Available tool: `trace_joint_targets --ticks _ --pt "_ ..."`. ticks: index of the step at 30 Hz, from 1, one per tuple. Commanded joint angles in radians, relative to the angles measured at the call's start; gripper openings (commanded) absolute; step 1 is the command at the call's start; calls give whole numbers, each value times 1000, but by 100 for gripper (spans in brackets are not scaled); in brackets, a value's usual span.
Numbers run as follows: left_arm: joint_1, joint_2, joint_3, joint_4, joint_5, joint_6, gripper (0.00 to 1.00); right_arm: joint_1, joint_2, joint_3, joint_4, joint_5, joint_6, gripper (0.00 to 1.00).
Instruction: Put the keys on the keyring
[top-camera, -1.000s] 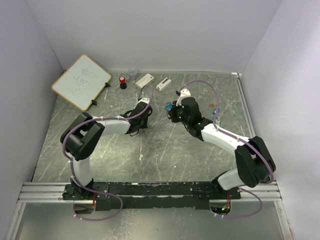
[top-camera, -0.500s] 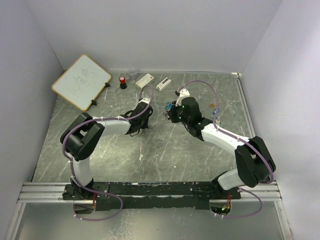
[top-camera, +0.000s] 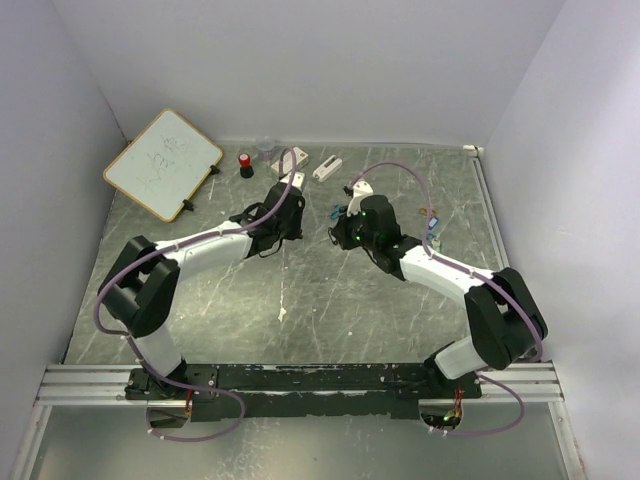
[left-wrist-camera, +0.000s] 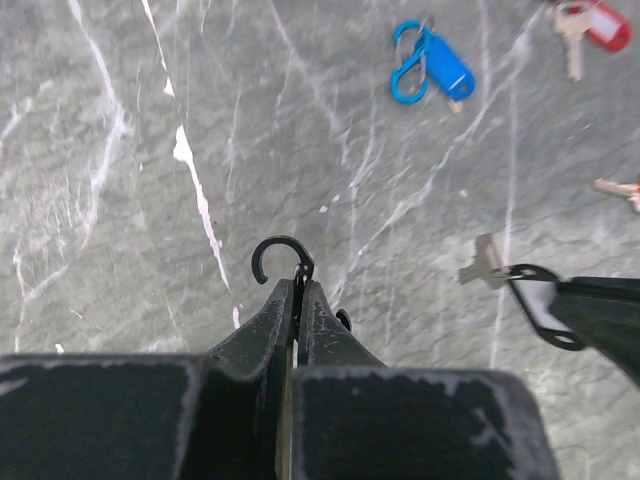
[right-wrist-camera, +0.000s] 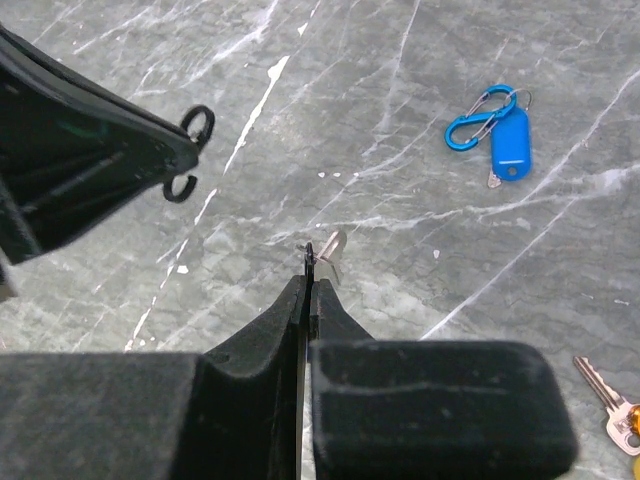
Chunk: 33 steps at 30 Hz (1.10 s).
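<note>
My left gripper (left-wrist-camera: 298, 285) is shut on a black hook-shaped keyring (left-wrist-camera: 278, 250), held above the marble table. My right gripper (right-wrist-camera: 308, 280) is shut on a thin black loop carrying a silver key (right-wrist-camera: 332, 250). That key also shows at the right of the left wrist view (left-wrist-camera: 484, 262). In the top view the two grippers, left (top-camera: 290, 226) and right (top-camera: 339, 234), face each other a short way apart. A blue key tag on a blue clip (left-wrist-camera: 435, 65) lies on the table beyond them. A red key tag (left-wrist-camera: 603, 22) lies further right.
A whiteboard (top-camera: 162, 162) leans at the back left. A red-capped black cylinder (top-camera: 244, 163), a clear cup (top-camera: 265, 147) and a white block (top-camera: 327, 168) stand along the back wall. More keys (top-camera: 432, 225) lie behind the right arm, an orange-headed one (right-wrist-camera: 618, 415) nearest.
My left arm has stretched out and carried the keyring up and right, toward the right gripper. My right gripper has stayed almost still with its key.
</note>
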<state>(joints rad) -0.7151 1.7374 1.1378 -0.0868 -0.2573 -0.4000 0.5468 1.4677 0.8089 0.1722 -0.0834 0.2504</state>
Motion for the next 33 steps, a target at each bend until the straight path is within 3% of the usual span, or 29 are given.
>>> trace_joint_targets --ticks 1,16,33 --pt "-7 -57 41 -28 40 -7 7 -3 15 32 0 -15 -10 0" --pt "-20 -70 38 2 116 -49 7 0 2 31 4 -8 6 0" --pt "-82 -27 77 16 72 -67 7 1 0 35 6 -1 13 0"
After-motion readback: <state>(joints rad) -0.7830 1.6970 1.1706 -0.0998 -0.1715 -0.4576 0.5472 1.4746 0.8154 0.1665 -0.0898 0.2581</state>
